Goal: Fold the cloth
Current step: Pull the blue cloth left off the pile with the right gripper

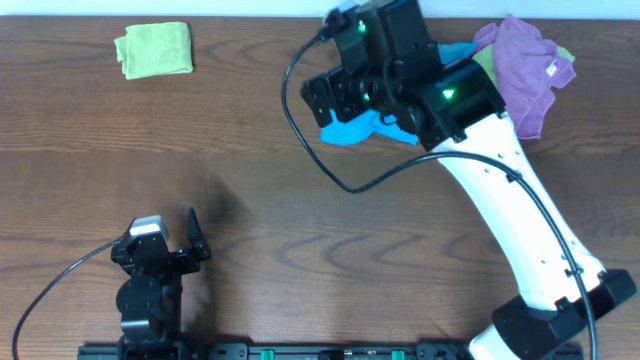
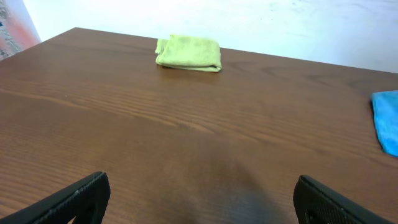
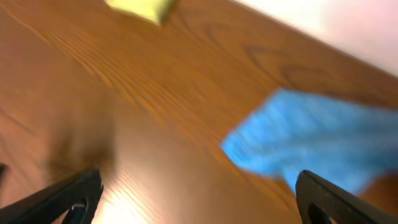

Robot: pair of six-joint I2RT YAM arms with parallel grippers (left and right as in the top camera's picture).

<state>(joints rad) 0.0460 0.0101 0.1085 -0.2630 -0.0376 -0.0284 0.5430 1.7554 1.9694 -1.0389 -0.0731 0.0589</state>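
The sky-blue cloth (image 1: 352,128) lies crumpled at the back middle of the table, mostly hidden under my right arm. It also shows at the right edge of the left wrist view (image 2: 387,121) and, blurred, in the right wrist view (image 3: 323,140). My right gripper (image 1: 322,98) is open and empty, hovering just left of and above the cloth; in its own view (image 3: 199,196) bare table lies between the fingers. My left gripper (image 1: 170,238) is open and empty near the front left edge, far from the cloth, with bare table between its fingers (image 2: 199,199).
A folded lime-green cloth (image 1: 155,50) lies at the back left, also seen in the left wrist view (image 2: 188,53) and the right wrist view (image 3: 140,7). A purple cloth (image 1: 525,65) is heaped on other cloths at the back right. A black cable (image 1: 300,130) loops beside the right arm.
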